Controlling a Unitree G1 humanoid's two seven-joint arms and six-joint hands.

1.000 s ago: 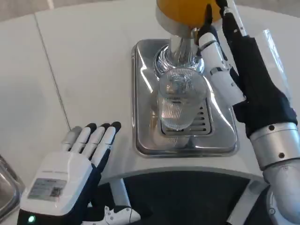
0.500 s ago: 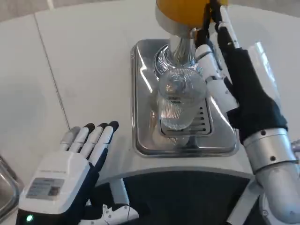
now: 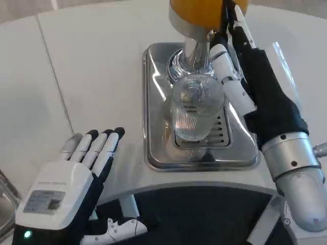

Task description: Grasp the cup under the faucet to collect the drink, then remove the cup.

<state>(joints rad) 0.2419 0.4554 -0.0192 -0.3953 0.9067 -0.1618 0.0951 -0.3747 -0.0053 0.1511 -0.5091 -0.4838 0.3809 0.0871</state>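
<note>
Left robot hand point(image 3: 76, 178) open – label (unreadable); cup point(image 3: 195, 109) on tray point(image 3: 153, 117).

A white tabletop point(image 3: 92, 66) is stretching out before me, a thin seam crossing it at the left. A shiny steel drip tray point(image 3: 153, 107) is sitting on it toward my near edge.

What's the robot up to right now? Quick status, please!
Left robot hand open, empty, low over table. Right robot hand beside cup, fingers up at the dispenser, grip unclear. Cup upright on drip tray under the faucet. Nothing blocking.
</note>
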